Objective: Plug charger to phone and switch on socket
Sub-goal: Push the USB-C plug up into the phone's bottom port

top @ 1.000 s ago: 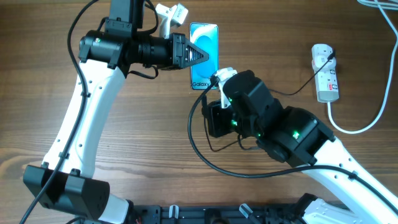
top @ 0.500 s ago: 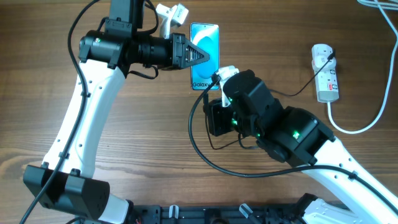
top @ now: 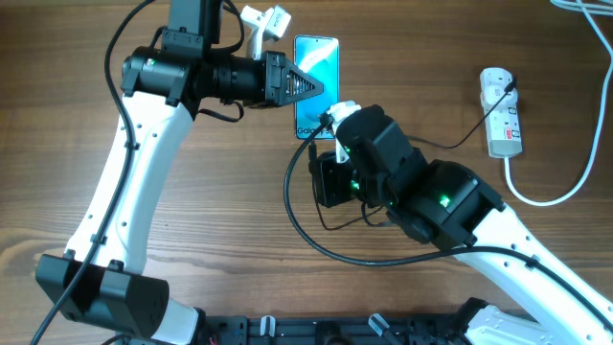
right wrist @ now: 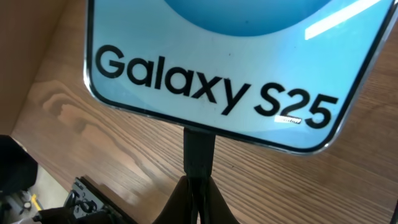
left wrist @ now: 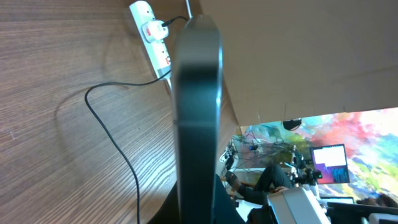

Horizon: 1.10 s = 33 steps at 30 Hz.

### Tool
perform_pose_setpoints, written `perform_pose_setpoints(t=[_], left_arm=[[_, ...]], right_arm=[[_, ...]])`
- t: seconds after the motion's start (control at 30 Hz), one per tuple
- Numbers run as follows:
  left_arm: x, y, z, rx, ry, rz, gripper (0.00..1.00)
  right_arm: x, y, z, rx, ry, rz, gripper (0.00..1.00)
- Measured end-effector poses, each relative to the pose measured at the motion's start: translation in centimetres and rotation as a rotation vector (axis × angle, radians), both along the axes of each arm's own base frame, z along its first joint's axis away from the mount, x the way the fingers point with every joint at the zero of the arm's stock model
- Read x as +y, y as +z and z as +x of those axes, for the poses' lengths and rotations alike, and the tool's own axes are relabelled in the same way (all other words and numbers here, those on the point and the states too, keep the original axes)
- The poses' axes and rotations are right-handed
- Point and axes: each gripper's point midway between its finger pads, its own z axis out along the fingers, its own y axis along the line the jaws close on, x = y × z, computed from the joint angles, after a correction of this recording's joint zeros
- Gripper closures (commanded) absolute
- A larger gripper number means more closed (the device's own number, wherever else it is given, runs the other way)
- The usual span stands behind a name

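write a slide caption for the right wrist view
The right gripper holds the charger plug at the phone edge below the Galaxy S25 lettering

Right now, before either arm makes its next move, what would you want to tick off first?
1. Is the phone held at its side by the left tool: ok.
2. Is the charger pinched in the right tool: ok.
3. Is its plug tip touching the phone's lower edge: ok.
4. Is the tip pushed fully in: cannot tell.
5. Is the socket switched on: cannot tell.
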Motion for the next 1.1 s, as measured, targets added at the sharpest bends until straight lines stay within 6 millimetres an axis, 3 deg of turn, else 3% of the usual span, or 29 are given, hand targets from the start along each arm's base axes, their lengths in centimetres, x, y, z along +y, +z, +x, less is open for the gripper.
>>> perform_pose_setpoints(t=[1.1], left_arm=[[0.25,-0.4,0.46,-0.071,-0.006,0.037,0.96]], right_arm=[[-0.37,-0.01,0.3,0.01,0.005,0.008,0.96]])
